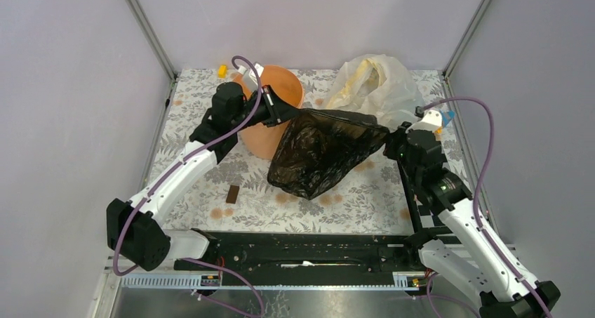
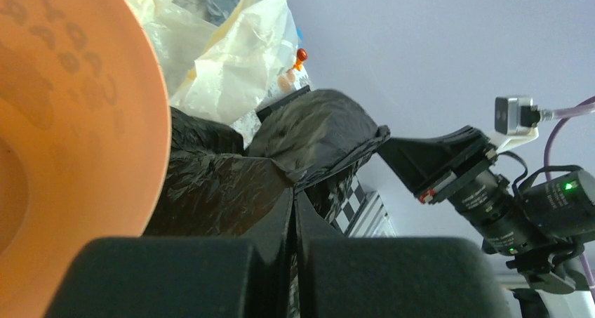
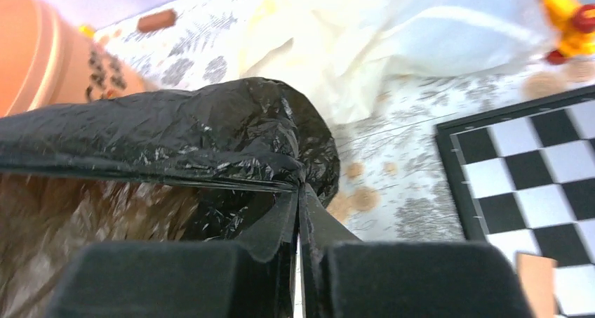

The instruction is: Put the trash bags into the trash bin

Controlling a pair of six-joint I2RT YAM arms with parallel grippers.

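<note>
My left hand point(image 1: 273, 111) is clenched on one edge of the thin, crinkly black plastic trash bag point(image 1: 319, 153), just at the rim of the round peach-orange plastic trash bin point(image 1: 284, 86). My right hand point(image 1: 388, 144) is clenched on the opposite edge. The bag hangs stretched between both hands, beside the bin and not yet in it. Its bottom sags toward the flowered bench point(image 1: 351, 202) (whether it touches there, I cannot tell).

To do this step well, I think I should raise both hands together until the sagging bottom is higher than the rim. Then I carry the bag over the mouth of the bin and bring the hands nearer to each other, so the plastic goes slack and drops inside. Pulling apart too hard could tear such thin film, and a push on the rim may shift the bin.

I count one black bag, one bin, one cream-white translucent plastic bag point(image 1: 372, 83) behind them, one small brown block point(image 1: 232, 194) and two hands.
</note>
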